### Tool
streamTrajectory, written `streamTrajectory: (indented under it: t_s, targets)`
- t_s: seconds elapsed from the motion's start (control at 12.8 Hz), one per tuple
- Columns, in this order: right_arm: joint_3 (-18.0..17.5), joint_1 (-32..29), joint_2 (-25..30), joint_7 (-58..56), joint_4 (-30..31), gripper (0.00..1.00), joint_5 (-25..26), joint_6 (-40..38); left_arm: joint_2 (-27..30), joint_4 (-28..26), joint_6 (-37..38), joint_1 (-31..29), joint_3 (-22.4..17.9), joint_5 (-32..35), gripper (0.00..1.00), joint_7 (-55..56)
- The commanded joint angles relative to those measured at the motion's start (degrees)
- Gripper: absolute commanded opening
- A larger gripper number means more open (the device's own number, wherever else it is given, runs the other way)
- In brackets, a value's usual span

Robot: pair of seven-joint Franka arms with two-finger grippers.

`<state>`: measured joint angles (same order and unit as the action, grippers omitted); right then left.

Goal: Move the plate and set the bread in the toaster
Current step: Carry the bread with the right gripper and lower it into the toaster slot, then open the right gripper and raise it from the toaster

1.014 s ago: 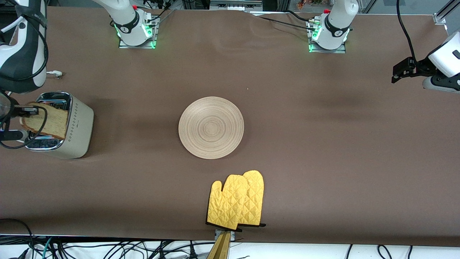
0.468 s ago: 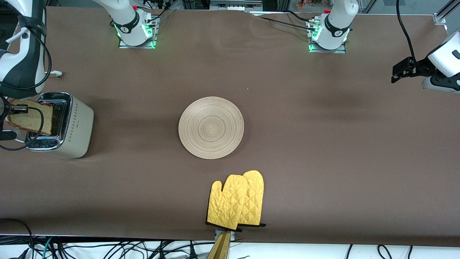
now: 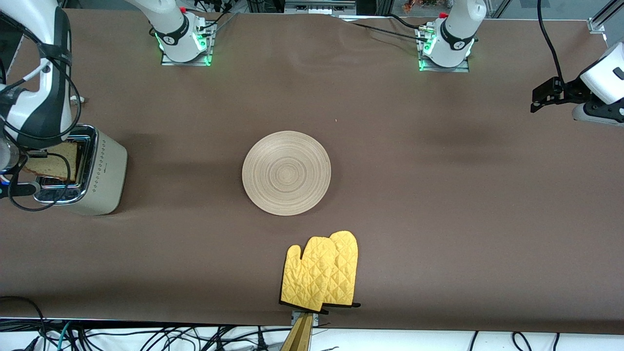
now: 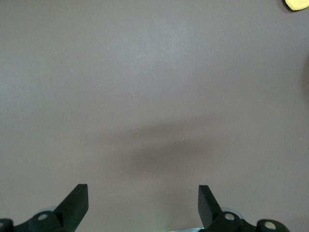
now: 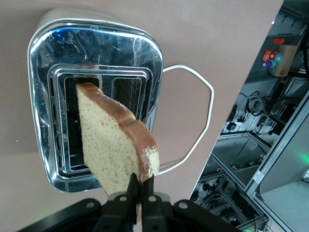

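Right hand pinching bread over toaster at frame's left edge — slice not yet in slot. Plate sitting mid-frame on bench. Left hand waiting, spread wide, upper right.

Right arm hides part of bread w/ toaster top

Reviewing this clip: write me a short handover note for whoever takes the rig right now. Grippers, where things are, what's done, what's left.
Right gripper: shut on the bread, held on edge over the toaster at the right arm's end of the table, lower corner at a slot.
Left gripper: open, waiting over bare table at the left arm's end.
Plate: mid-table, bare, with the yellow oven mitts nearer the front camera.
Done: bread lifted and brought to the toaster.
Left: lower it into the slot, release, retract.
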<state>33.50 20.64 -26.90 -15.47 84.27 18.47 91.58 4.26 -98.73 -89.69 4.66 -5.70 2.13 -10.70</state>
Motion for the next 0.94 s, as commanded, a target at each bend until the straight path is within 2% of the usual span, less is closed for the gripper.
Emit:
streamTrajectory:
  t_s: [0.0,0.16,0.23,0.31,0.39,0.47,0.55,0.86]
  targets:
    - [0.0,-0.1,-0.4,0.3,0.4,0.0,0.7,0.2,-0.6,2.2,1.4,0.0,0.3,-1.0,1.0,-0.2]
    - [-0.1,0.2,-1.8,2.0,0.2,0.0,0.5,0.9,-0.6,2.2,1.5,0.0,0.3,-1.0,1.0,-0.2]
    - [-0.2,0.4,-1.8,3.0,0.2,0.14,0.3,0.9,-0.7,2.3,1.4,0.0,0.3,-1.0,1.0,-0.3]
    - [-0.5,0.4,-1.9,4.5,0.1,0.57,0.2,1.0,-0.6,2.2,1.4,0.1,0.3,-1.0,1.0,-0.4]
    - [-0.5,0.5,-1.8,6.1,-0.1,0.95,-0.1,1.2,-0.7,2.2,1.4,0.1,0.3,-1.0,1.0,-0.4]
    - [-0.6,0.7,-1.7,6.7,-0.2,0.99,-1.1,1.3,-0.6,2.2,1.4,0.1,0.3,-1.0,1.0,-0.5]
    - [-0.6,1.3,-1.2,6.6,-0.9,1.0,-2.6,0.9,-0.7,2.3,1.4,0.2,0.3,-1.0,1.0,-0.7]
    - [-0.6,2.1,2.5,5.7,-2.5,1.0,-15.8,-0.4,-0.7,2.4,1.4,0.4,0.3,-1.0,1.0,-0.8]
